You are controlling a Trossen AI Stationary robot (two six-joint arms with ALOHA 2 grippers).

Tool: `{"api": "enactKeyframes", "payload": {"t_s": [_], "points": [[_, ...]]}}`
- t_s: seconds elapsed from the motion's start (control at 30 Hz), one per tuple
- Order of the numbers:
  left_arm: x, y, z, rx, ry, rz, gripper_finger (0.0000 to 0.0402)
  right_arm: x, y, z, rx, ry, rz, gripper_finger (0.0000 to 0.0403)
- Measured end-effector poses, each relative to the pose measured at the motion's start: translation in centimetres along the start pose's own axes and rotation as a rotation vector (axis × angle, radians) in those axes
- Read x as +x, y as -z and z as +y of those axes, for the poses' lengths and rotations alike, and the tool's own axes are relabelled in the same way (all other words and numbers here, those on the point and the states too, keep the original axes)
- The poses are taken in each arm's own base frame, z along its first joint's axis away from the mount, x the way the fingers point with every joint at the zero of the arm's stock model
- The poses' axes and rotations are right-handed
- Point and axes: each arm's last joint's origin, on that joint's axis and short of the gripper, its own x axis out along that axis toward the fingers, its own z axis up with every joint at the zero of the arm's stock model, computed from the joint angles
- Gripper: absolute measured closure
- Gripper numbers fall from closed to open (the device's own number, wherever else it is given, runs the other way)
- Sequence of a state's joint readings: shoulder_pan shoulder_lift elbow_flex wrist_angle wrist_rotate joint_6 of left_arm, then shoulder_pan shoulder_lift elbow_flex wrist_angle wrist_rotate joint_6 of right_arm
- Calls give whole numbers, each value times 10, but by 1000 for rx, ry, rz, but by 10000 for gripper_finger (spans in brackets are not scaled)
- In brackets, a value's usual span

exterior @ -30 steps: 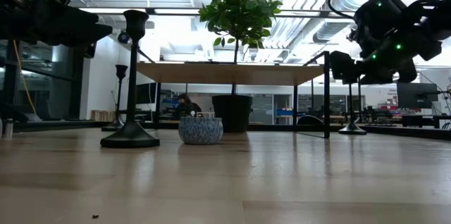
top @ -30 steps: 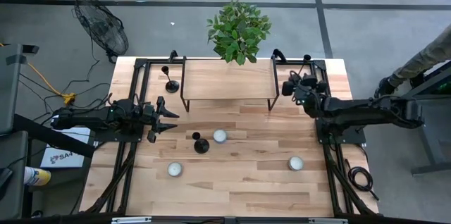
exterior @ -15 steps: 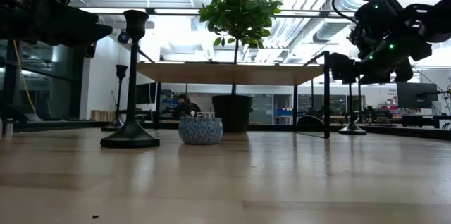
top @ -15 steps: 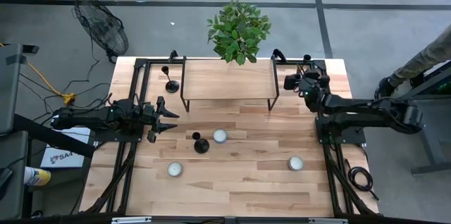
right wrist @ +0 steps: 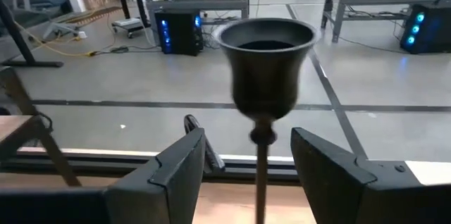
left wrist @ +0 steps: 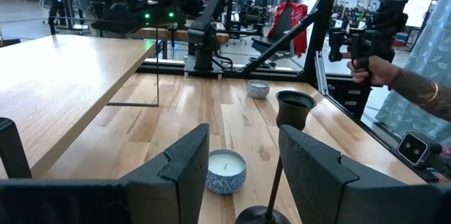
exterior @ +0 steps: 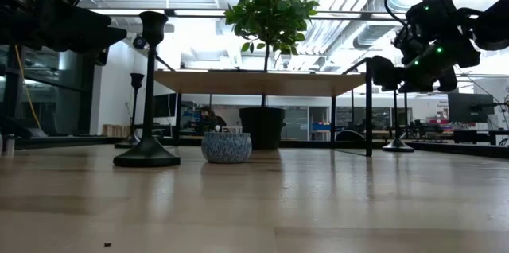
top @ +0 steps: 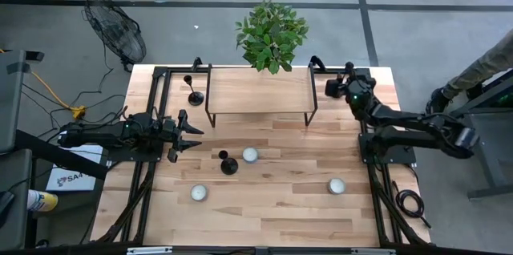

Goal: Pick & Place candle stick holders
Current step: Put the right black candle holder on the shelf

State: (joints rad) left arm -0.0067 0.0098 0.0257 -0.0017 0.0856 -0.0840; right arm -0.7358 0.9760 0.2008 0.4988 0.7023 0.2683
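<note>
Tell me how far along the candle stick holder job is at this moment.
Nothing clearly looks placed yet. In hand: the right gripper is open around the stem of the holder at the back right corner, not closed on it. Left: the holder at mid table and the one at the back left stand untouched; the left gripper waits open by the left edge.

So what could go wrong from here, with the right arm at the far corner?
The right gripper has open jaws straddling the thin stem of a candlestick holder; an off-centre close could tip it. It stands near the table's back edge, so it could fall off. The left gripper waits near another candlestick holder.
</note>
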Motion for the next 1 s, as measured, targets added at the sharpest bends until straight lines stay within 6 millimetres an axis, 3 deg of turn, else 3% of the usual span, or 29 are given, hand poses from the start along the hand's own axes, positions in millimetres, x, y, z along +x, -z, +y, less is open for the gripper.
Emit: {"api": "enactKeyframes", "payload": {"t_s": [0.37,1.0], "points": [[0,0,0,0,0,0,231,5,-3,-5,9,-10,-5,214],[0,0,0,0,0,0,231,5,-5,-4,52,-16,-24,356]]}}
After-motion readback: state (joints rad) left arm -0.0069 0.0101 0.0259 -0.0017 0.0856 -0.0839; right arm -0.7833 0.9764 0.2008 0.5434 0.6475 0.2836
